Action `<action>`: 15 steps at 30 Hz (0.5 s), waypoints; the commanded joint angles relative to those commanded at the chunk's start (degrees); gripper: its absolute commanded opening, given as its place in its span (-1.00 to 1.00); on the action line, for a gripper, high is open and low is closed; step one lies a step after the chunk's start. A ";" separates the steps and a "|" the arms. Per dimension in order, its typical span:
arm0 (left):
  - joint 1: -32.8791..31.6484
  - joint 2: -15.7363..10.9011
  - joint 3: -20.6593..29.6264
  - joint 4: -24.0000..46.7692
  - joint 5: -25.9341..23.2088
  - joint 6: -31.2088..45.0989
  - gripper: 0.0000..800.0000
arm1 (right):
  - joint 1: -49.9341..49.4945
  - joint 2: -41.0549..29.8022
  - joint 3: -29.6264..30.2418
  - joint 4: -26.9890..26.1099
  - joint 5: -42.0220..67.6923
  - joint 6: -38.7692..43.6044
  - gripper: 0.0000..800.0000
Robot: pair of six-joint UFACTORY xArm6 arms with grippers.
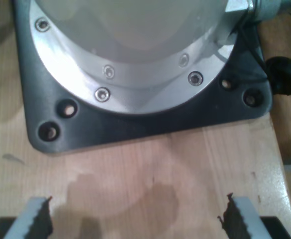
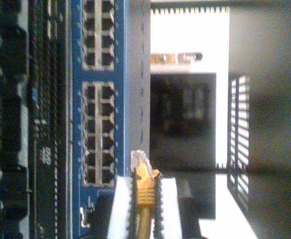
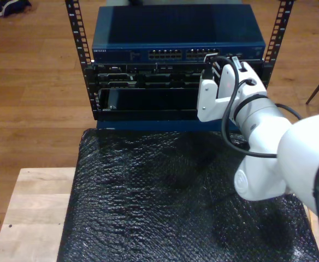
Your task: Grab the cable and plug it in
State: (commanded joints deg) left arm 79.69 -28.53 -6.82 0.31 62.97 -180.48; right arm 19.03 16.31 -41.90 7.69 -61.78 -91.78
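Plugging: the step in hand, judged from the plug held up at the ports.
Switch [image 3: 178,38]: blue, at the rack's top, ports facing the arm.
Second hand [image 2: 144,199]: clamped on the cable [image 2: 144,219].
First hand [image 1: 135,219]: jaws apart, holding nothing, over the wooden worktop [image 1: 160,184].
Plug [image 2: 138,160]: clear tip beside the lower port block [image 2: 98,134]; line it up square with one port before pushing.

From the exterior view you look down from above and in front, across the black mat [image 3: 181,202] to the rack's blue switch [image 3: 176,33]. The second wrist view sits close to that same switch [image 2: 98,124], facing its ports, turned sideways. The first wrist view looks straight down, near, onto a wooden surface [image 1: 150,174] and a dark base plate [image 1: 135,124].
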 joint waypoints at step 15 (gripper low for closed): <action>0.00 0.00 0.00 0.00 0.00 0.00 1.00 | 3.96 9.49 -7.91 11.52 -7.30 -0.26 -1.00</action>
State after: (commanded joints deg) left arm 79.69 -28.53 -6.82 0.31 62.97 -180.48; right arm 22.99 25.80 -49.81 19.21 -69.08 -92.04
